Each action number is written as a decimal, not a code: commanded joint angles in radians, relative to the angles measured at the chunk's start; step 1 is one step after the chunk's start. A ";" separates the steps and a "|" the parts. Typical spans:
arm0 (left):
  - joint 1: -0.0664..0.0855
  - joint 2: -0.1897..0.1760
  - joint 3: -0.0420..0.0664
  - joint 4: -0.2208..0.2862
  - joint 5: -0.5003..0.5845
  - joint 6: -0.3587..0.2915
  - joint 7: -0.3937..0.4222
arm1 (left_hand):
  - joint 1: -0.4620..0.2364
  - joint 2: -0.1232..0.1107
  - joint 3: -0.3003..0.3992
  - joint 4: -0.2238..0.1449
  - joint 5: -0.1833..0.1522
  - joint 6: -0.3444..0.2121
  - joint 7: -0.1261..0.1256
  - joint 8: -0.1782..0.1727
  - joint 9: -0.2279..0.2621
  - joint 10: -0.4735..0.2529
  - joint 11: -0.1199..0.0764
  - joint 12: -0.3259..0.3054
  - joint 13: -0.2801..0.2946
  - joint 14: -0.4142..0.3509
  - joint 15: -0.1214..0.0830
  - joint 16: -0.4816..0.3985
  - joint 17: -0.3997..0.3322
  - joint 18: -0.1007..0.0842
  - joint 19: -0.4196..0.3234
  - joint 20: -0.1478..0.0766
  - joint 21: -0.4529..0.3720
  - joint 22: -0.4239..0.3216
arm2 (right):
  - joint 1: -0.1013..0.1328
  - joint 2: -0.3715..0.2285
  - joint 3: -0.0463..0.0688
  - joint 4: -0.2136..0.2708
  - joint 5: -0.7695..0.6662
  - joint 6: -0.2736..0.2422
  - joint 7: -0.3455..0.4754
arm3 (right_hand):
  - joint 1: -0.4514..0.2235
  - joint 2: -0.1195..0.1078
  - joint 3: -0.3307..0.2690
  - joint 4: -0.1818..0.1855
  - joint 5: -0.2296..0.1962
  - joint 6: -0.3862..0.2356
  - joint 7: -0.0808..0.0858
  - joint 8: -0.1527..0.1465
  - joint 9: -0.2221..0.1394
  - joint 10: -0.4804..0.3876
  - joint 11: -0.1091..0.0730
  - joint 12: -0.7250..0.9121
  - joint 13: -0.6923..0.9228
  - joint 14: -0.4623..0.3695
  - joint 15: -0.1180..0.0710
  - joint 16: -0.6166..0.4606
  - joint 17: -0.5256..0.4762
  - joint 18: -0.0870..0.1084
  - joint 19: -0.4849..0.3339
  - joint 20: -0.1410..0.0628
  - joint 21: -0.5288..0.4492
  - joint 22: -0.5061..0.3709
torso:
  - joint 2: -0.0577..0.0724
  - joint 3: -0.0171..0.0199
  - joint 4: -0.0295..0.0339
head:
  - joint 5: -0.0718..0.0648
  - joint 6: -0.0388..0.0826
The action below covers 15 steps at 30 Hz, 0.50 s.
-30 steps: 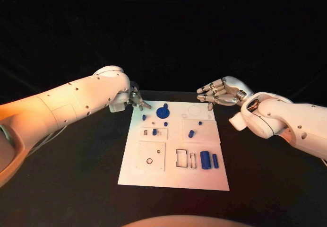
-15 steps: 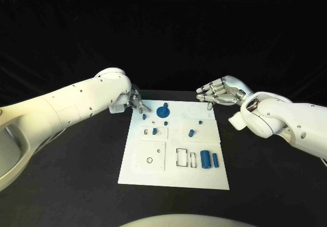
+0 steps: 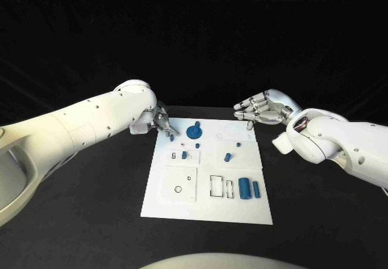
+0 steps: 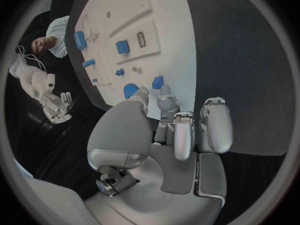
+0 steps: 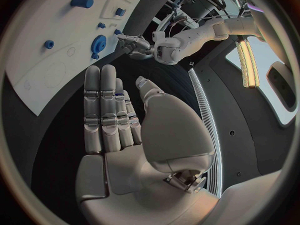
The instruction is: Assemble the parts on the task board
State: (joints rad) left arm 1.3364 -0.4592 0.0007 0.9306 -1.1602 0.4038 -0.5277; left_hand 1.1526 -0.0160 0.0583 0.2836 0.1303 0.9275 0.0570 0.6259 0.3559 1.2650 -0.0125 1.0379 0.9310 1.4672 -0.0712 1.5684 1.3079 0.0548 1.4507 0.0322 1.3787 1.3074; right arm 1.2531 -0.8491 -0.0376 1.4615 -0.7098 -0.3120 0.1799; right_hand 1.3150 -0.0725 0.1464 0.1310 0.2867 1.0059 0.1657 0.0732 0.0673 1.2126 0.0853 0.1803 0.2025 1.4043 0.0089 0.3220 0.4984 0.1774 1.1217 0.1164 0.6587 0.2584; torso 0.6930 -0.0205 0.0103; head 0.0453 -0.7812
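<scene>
Left hand [image 3: 162, 121] at far left corner of task board [image 3: 162, 196], fingertips over small blue part [image 4: 157, 82], seemingly to pick it; hold not clear, cannot tell. Right hand [image 3: 260, 111] hovers off board's far right corner, fingers apart, holding nothing, probably waiting.

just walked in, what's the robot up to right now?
It's working at the white task board, where small blue parts lie, among them a blue gear near the far edge. The left hand is at the board's far left corner, fingertips right by a small blue piece there; whether it grips it I can't tell. The right hand hovers off the far right corner, fingers apart, holding nothing.
</scene>
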 commanded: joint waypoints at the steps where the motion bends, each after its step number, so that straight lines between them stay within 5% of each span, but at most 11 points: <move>1: 0.000 0.003 0.000 -0.001 0.013 0.043 0.008 | 0.012 0.001 -0.001 -0.004 -0.001 0.006 -0.001 0.008 0.002 0.004 -0.004 0.006 0.000 0.104 -0.006 0.002 0.263 0.007 0.005 0.001 0.004 0.003 | -0.001 0.000 0.000 0.001 -0.001 0.006 0.010 | 0.004 0.006 0.001 -0.006 0.004 -0.002 0.003 -0.004 0.001 0.001 0.003 -0.006 -0.001 0.007 0.003 -0.007 0.001 0.007 0.008 0.000 -0.007 -0.001 | 0.000 0.0000 -0.0002 | 0.001 0.000; 15: 0.000 0.006 -0.002 -0.003 0.013 0.053 0.006 | 0.026 0.003 -0.002 -0.008 -0.001 0.008 -0.003 0.012 0.003 0.005 -0.005 0.007 -0.001 0.104 -0.007 0.002 0.263 0.006 0.006 0.001 0.005 0.005 | -0.001 0.001 0.000 0.002 -0.001 0.006 0.010 | 0.004 0.006 0.001 -0.005 0.003 -0.002 0.003 -0.004 0.001 0.000 0.003 -0.007 -0.002 0.007 0.003 -0.007 0.001 0.007 0.008 -0.001 -0.007 -0.002 | 0.000 -0.0010 0.0001 | 0.000 0.001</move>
State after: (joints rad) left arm 1.3361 -0.4565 -0.0010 0.9278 -1.1531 0.4341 -0.5282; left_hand 1.1697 -0.0146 0.0555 0.2809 0.1303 0.9311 0.0534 0.6346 0.3581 1.2650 -0.0126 1.0419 0.9310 1.4672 -0.0712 1.5684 1.3077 0.0548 1.4507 0.0323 1.3787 1.3081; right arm 1.2531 -0.8488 -0.0376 1.4619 -0.7096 -0.3119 0.1802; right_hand 1.3150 -0.0725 0.1464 0.1310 0.2866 1.0059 0.1657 0.0732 0.0673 1.2126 0.0853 0.1803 0.2015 1.4078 0.0125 0.3182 0.4982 0.1773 1.1217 0.1164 0.6546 0.2582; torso 0.6932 -0.0210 0.0102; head 0.0455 -0.7808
